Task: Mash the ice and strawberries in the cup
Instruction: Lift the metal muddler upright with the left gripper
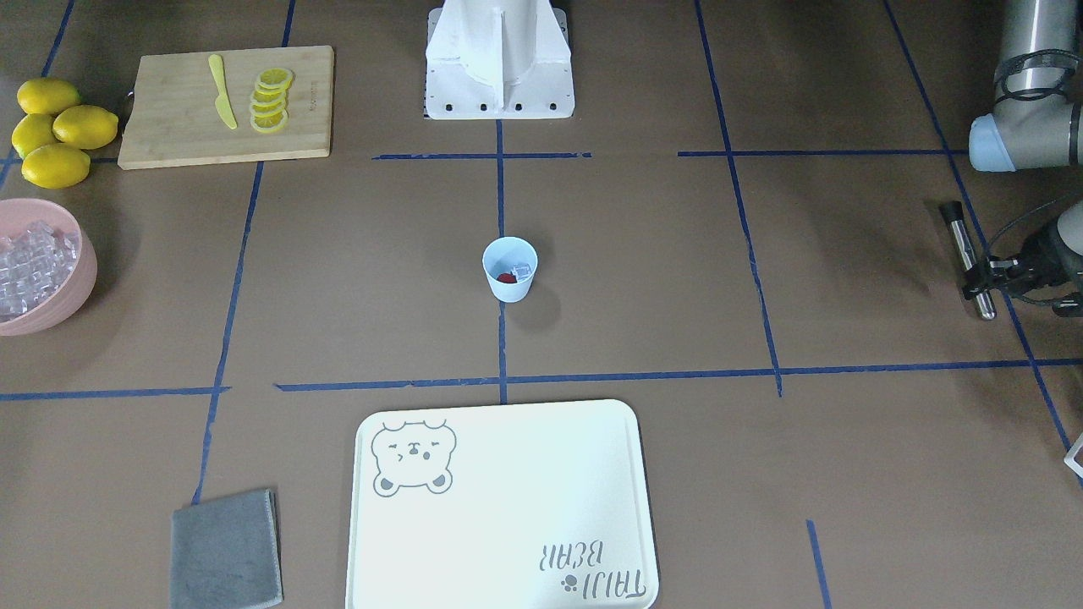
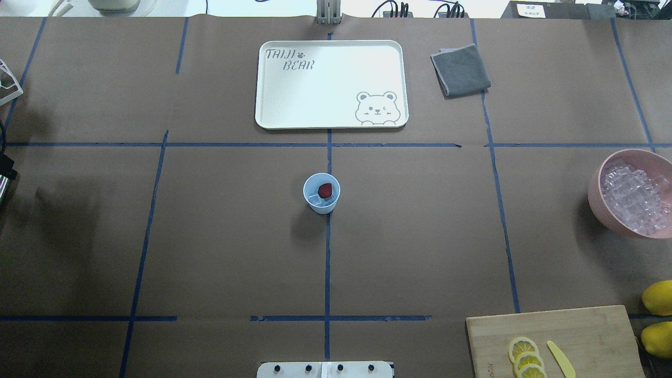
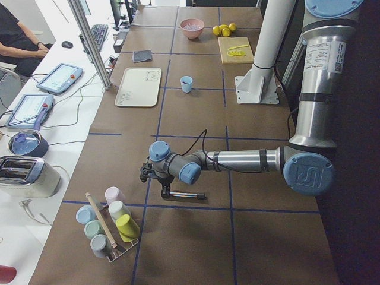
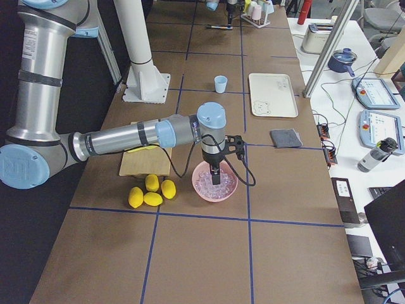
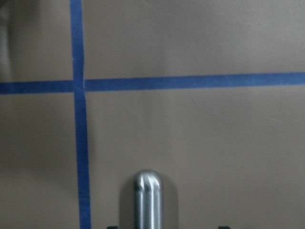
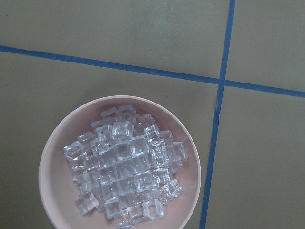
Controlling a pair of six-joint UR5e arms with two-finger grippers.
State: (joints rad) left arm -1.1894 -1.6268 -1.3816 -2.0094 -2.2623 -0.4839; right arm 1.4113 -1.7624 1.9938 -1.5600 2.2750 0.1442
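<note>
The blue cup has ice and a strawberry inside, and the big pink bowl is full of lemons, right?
Not quite. The pink bowl is full of ice cubes, not lemons, as the right wrist-mounted view shows. The lemons lie beside the cutting board. The blue cup does hold ice and a strawberry.

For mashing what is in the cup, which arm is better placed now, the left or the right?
Left. The left pincer is open just above the metal rod, the likely masher, though far from the cup. The right pincer hangs over the bowl, also far, with no tool seen.
</note>
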